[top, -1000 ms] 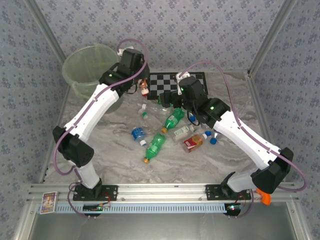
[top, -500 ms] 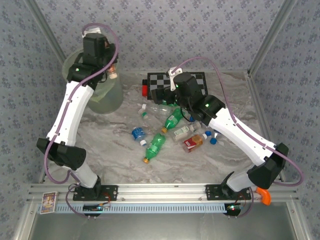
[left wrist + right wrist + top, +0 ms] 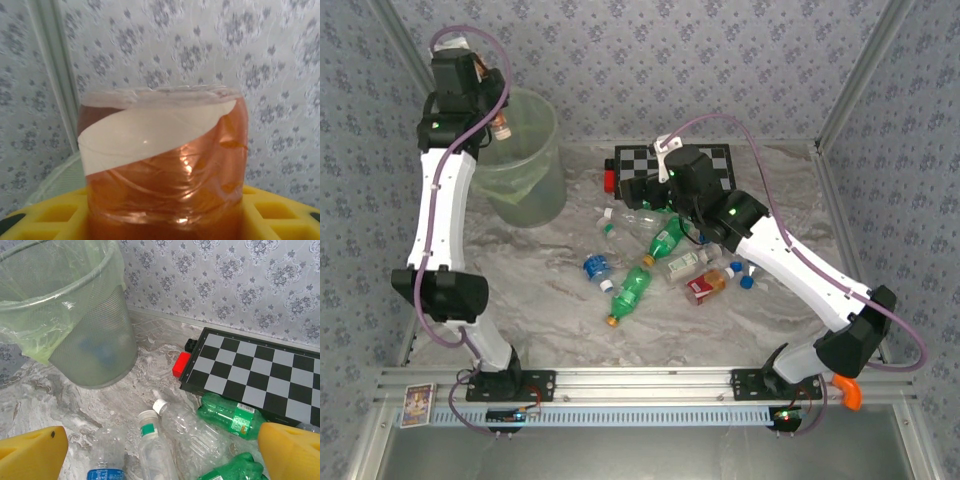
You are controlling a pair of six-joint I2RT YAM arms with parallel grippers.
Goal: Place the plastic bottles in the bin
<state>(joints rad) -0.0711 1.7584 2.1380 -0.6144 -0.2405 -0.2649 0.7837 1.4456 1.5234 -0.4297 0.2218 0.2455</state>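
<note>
One orange-brown bottle (image 3: 165, 170) is clamped between the left gripper's (image 3: 496, 122) yellow fingers (image 3: 45, 215), its long axis lying crosswise to them, high above the table's (image 3: 550, 300) far-left corner. Seen from above, it sits over the left part of the bin's (image 3: 532, 188) mouth, so letting go should drop it inside. Rightward, the right gripper (image 3: 160, 452) hangs spread wide over the loose bottles (image 3: 640, 285) by the checkerboard (image 3: 260, 375). A clear bottle (image 3: 195, 430) lies just ahead, slanted across the gap.
</note>
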